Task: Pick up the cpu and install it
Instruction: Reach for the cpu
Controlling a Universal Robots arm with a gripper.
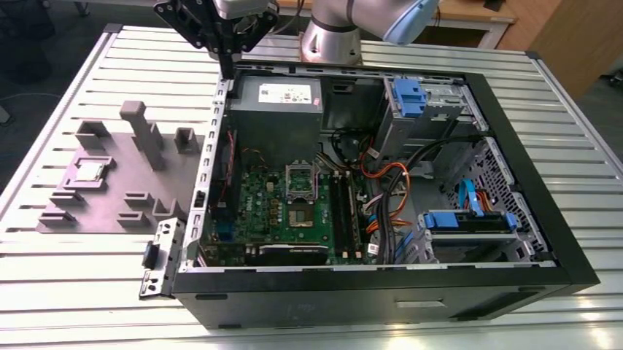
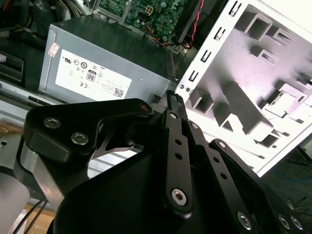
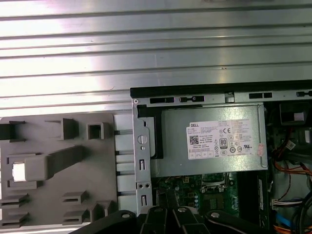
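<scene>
Right, the one arm (image 1: 331, 36) rises from the far edge of the counter (image 1: 78, 292) and reaches over the open computer case (image 1: 526, 182). Its tool (image 1: 230, 69) hangs fingers-down above the case's far corner, on the exterior view's left. The fingers are drawn together at the tip with nothing between them, and the second wrist view shows the same, the tool (image 2: 173, 97) pinched to a single point. Directly below it sits the power supply (image 1: 277, 109), one grey box with a white label, seen in both wrist views (image 2: 112, 73) (image 3: 209, 146). One cpu (image 1: 90, 169) is on show, lying flat in a recess of the single grey tray (image 1: 107, 211). That tray rests on the counter just beside the case, on the exterior view's left, and the cpu is well apart from the tool. The first wrist view picks it up as a bright square, cpu (image 3: 18, 171), seated in the tray (image 3: 58, 195). Inside the case there is one green motherboard (image 1: 262, 211) with one socket (image 1: 300, 177) in its metal frame. Two blue brackets (image 1: 409, 91) sit toward the exterior view's right.
</scene>
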